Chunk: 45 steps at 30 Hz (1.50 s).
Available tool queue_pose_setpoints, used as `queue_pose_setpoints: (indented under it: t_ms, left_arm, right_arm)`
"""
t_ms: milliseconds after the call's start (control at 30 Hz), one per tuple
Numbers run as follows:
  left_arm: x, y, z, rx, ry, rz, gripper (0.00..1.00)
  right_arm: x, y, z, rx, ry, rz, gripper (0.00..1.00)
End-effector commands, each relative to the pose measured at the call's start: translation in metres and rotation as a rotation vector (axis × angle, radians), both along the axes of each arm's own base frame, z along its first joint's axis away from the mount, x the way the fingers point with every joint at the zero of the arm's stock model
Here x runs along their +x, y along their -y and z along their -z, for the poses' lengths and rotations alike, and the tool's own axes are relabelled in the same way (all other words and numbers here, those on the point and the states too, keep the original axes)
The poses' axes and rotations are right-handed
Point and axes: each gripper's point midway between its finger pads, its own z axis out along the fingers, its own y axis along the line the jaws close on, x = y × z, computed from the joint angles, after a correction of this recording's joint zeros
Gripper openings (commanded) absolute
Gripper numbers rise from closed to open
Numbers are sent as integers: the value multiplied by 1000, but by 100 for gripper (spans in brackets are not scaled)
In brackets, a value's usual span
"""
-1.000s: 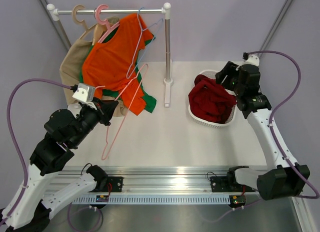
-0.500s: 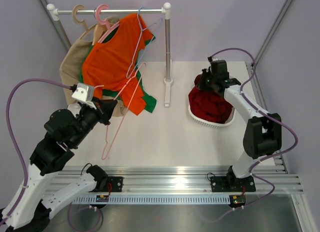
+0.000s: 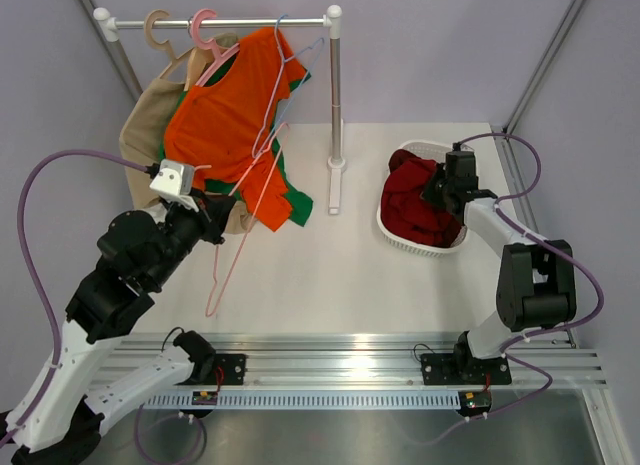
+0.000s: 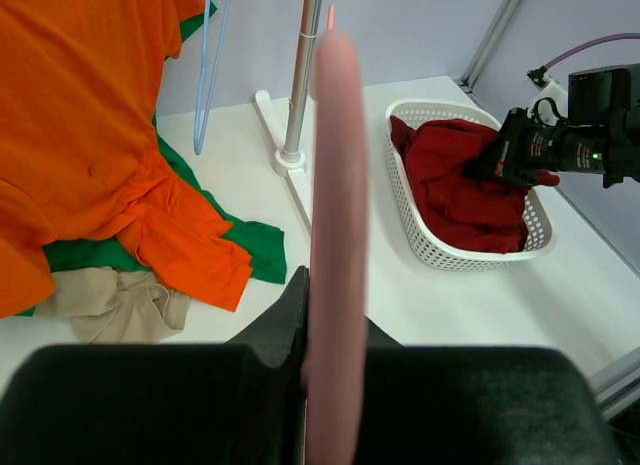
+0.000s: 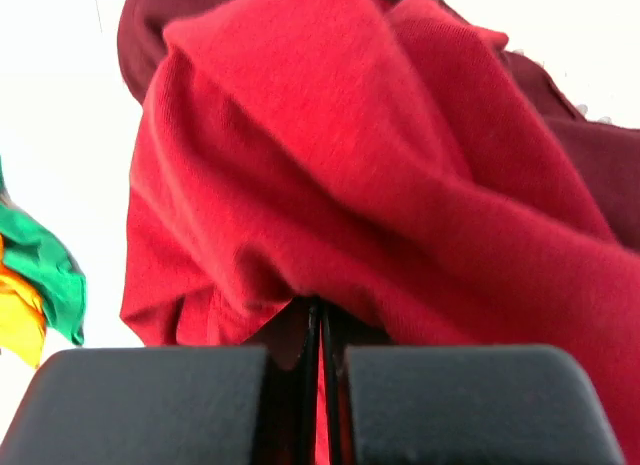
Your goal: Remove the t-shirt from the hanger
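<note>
Moved down into the basket (image 3: pixel 420 248) since one second ago, my right gripper (image 3: pixel 432 189) now pinches the t-shirt (image 3: pixel 408 205) lying inside it; my left gripper (image 3: pixel 212 222) clamps the hanger (image 4: pixel 335 185).

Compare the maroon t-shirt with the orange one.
The maroon t-shirt lies bunched in the white basket; the orange t-shirt hangs spread from the rail. The maroon t-shirt is plain; the orange t-shirt is plain too. Both are soft cloth.
</note>
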Motion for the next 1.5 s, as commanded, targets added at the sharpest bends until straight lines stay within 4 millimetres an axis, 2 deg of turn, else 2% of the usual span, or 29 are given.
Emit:
queue_pose_setpoints:
  t_ms: [0, 67, 100, 133, 200, 233, 267, 300, 333, 433, 500, 567, 667, 700, 733, 800, 833, 867, 900, 967, 1000, 1033, 1067, 1100, 1167, 1300, 1333, 1400, 1467]
  left_arm:
    - [4, -10, -31, -37, 77, -54, 0]
    - [6, -12, -37, -42, 84, -73, 0]
    - [6, -20, -50, -59, 105, -110, 0]
    - [8, -23, -55, -63, 113, -128, 0]
    - [11, -24, -69, -66, 130, -144, 0]
    - [15, -22, -72, -58, 129, -145, 0]
    - [22, -17, -70, -41, 114, -150, 0]
    - [24, -23, -81, -38, 128, -180, 0]
    - [29, -29, -78, -5, 108, -223, 0]
    - [38, -47, -85, 40, 118, -336, 0]
    - [49, -39, -85, 77, 99, -323, 0]
    - [53, -37, -92, 105, 87, -314, 0]
    - [74, -30, -84, 153, 61, -279, 0]
    - [77, -21, -82, 149, 52, -215, 0]
    - [93, -31, -78, 148, 27, -235, 0]
    - [102, -24, -81, 116, 17, -152, 0]
    - [112, -31, -79, 121, 6, -170, 0]
    - [127, -29, -68, 141, -30, -169, 0]
    - [130, -24, -75, 139, -20, -142, 0]
    - [149, -19, -68, 141, -50, -103, 0]
    - [148, -9, -80, 117, -35, -33, 0]
    - [155, -15, -81, 109, -44, -28, 0]
    - [170, -13, -73, 104, -76, -8, 0]
    - [170, -9, -83, 80, -57, 47, 0]
    - [177, -7, -82, 61, -69, 75, 0]
    - [205, -10, -73, 43, -105, 64, 0]
    - [207, -11, -80, 39, -92, 60, 0]
    - [220, -10, -72, 37, -120, 57, 0]
    - [225, -9, -79, 33, -104, 52, 0]
  right_arm:
    - [14, 9, 7, 27, 23, 66, 0]
    - [13, 5, 17, 61, 3, 61, 0]
    - [13, 2, 14, 74, 12, 54, 0]
    - [6, 0, 9, 95, 29, 43, 0]
    - [6, -12, -21, 156, 124, 1, 2]
    - [1, -14, -46, 166, 179, -13, 11]
    - [-6, -17, -56, 171, 186, -30, 17]
    - [-9, -17, -67, 164, 210, -40, 23]
    - [-20, -18, -84, 165, 235, -49, 36]
    - [-37, -14, -104, 152, 271, -49, 57]
    - [-45, -14, -112, 157, 287, -47, 72]
    - [-53, -18, -127, 177, 328, -69, 77]
    - [-63, -16, -148, 174, 385, -65, 83]
    - [-66, -16, -154, 177, 402, -67, 84]
    - [-71, -17, -166, 186, 436, -77, 84]
    - [-77, -24, -179, 220, 468, -107, 84]
    - [-82, -25, -186, 228, 494, -115, 84]
    - [-83, -27, -190, 230, 511, -121, 84]
    - [-85, -29, -191, 226, 513, -132, 84]
    - [-88, -38, -196, 229, 522, -165, 84]
    - [-89, -40, -198, 236, 531, -170, 84]
    - [-91, -44, -198, 238, 533, -179, 84]
    - [-92, -46, -198, 243, 531, -188, 84]
    - [-94, -47, -198, 245, 531, -195, 84]
    - [-96, -50, -202, 250, 547, -200, 84]
    - [-100, -49, -208, 254, 573, -193, 84]
    - [-101, -50, -209, 256, 575, -194, 84]
    - [-101, -55, -212, 264, 579, -207, 84]
    - [-102, -59, -215, 269, 585, -222, 84]
